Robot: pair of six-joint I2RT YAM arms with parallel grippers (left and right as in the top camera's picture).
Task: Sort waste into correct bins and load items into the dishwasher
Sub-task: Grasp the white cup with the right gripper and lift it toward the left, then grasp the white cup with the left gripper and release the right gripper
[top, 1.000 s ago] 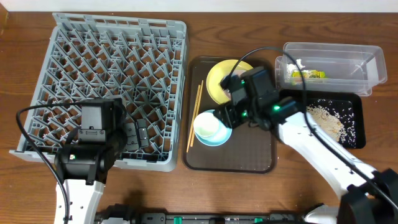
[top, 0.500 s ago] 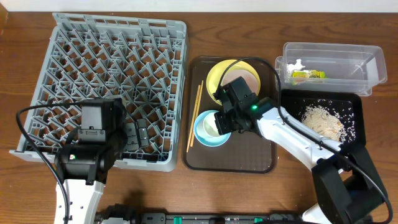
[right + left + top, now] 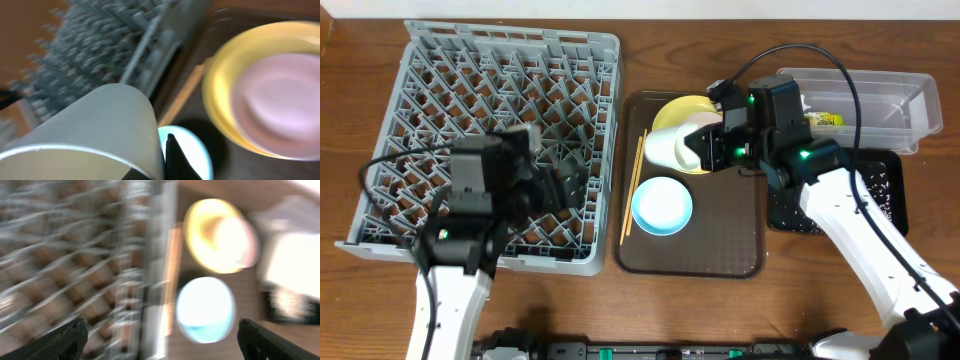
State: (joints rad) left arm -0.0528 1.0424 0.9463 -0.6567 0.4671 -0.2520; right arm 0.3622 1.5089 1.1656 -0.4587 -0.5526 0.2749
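My right gripper is shut on the rim of the white bowl and holds it tilted above the yellow plate. In the right wrist view the white bowl fills the lower left, pinched by the gripper. The yellow plate has a pale pinkish round thing in it. The light blue bowl sits empty on the brown tray; it also shows in the blurred left wrist view. The chopsticks lie along the tray's left edge. My left gripper is open over the grey dish rack.
The clear tub at the back right holds the green-and-yellow wrapper and a white tissue. The black tray with rice scraps lies in front of it, partly under my right arm. The left wrist view is motion-blurred.
My right gripper has lifted the white bowl out of the light blue bowl and carried it back over the yellow plate. My left gripper has moved right across the rack toward the brown tray.
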